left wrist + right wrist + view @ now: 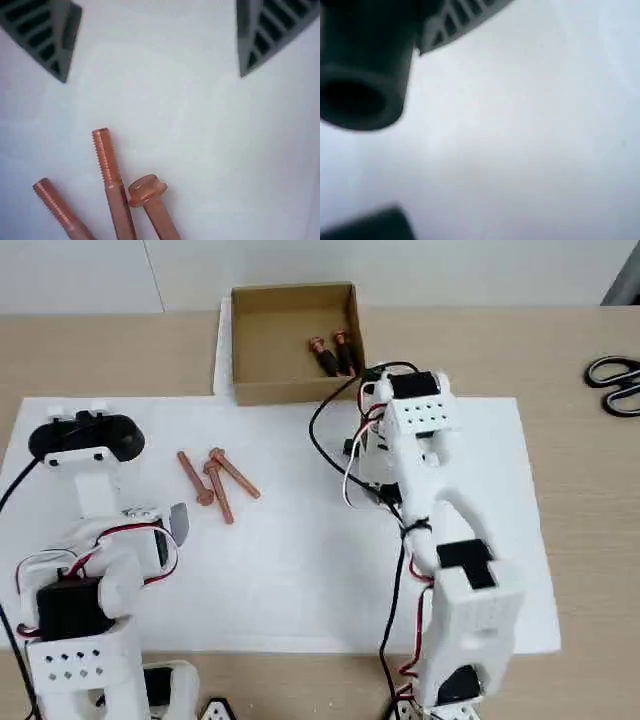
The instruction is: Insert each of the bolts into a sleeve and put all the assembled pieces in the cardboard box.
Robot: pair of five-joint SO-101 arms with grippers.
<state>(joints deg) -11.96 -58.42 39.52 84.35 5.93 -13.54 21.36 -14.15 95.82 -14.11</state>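
Two assembled pieces (333, 352) lie in the cardboard box (290, 392), top centre; three bolts (220, 493) sit loose, centre left. The left pincer (152, 75) hangs spread over them — next, I'd say, close on one shank. The arm hides the right pincer (380, 35) from above; its wrist view shows it pinching a black sleeve (362, 95).

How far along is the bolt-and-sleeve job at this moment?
Done: two assembled pieces lie in the cardboard box. In hand: the right gripper appears to hold a black sleeve, and the left gripper hangs open above three loose bolts on the white sheet. Left: those three need sleeves, then go in the box.
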